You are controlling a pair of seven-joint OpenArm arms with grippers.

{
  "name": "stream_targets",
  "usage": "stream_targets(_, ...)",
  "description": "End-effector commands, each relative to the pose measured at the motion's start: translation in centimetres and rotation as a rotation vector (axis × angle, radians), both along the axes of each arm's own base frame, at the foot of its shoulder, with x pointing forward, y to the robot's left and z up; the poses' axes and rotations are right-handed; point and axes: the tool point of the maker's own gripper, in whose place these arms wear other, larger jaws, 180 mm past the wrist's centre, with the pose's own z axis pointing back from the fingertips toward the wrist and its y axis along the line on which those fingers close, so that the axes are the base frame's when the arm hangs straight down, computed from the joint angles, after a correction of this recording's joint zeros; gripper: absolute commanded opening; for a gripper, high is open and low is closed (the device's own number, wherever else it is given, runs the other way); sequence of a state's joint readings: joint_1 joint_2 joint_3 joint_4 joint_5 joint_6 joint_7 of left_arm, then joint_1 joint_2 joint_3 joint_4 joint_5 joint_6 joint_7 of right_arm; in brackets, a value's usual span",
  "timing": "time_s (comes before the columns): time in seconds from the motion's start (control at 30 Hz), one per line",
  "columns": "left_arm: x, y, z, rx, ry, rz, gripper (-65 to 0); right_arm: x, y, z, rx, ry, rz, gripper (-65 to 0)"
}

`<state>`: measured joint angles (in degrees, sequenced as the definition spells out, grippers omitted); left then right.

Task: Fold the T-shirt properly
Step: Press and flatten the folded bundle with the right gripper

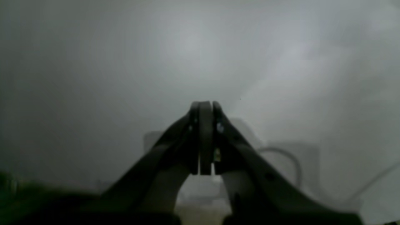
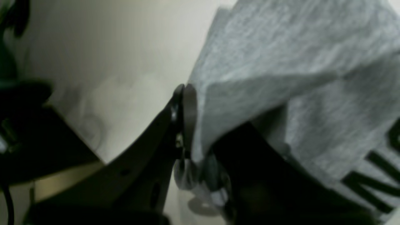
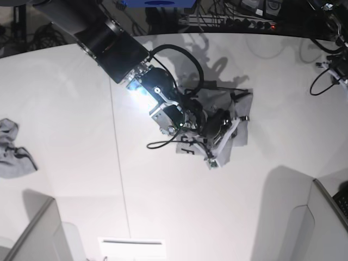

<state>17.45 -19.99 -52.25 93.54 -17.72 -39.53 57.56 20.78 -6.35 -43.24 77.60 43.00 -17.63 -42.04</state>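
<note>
We see a big white tabletop (image 3: 70, 179) with a thin line running down it from top to bottom. Near the middle lies the T-shirt (image 3: 237, 128), a grey bundle folded over itself, and we can read a few black letters at its lower left edge. Far away at the left edge of the tabletop lies a small grey cloth (image 3: 12, 149) with dark trim, all crumpled up, and black cables (image 3: 326, 73) rest near the right edge.

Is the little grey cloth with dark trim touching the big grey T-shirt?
No, the small grey cloth with dark trim lies at the white table's edge, far from the heather-grey T-shirt.
</note>
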Motion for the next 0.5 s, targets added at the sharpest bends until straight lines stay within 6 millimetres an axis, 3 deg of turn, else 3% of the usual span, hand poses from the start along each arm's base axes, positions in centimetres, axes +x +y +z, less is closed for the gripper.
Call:
stream_targets(0.0, 0.6, 0.8, 1.5, 0.027, -0.046, -0.004, -65.0, 1.0, 1.2, 2.4, 0.048, -0.048, 0.007, -65.0)
stream_targets(0.13, 0.2, 1.6, 2.0, 0.039, -0.053, 0.016, -65.0, 0.8, 1.4, 2.4, 0.049, -0.042, 0.010, -65.0)
stream_targets(0.33, 0.4, 1.4, 1.9, 0.034, -0.055, 0.013, -65.0, 0.6, 0.9, 0.0, 0.011, 0.011, -0.005, -65.0)
stream_targets(0.47, 0.4, 1.3, 1.8, 0.031, -0.055, 0.014, -65.0, 0.8, 0.9, 0.0, 0.014, 0.004, -0.015, -65.0)
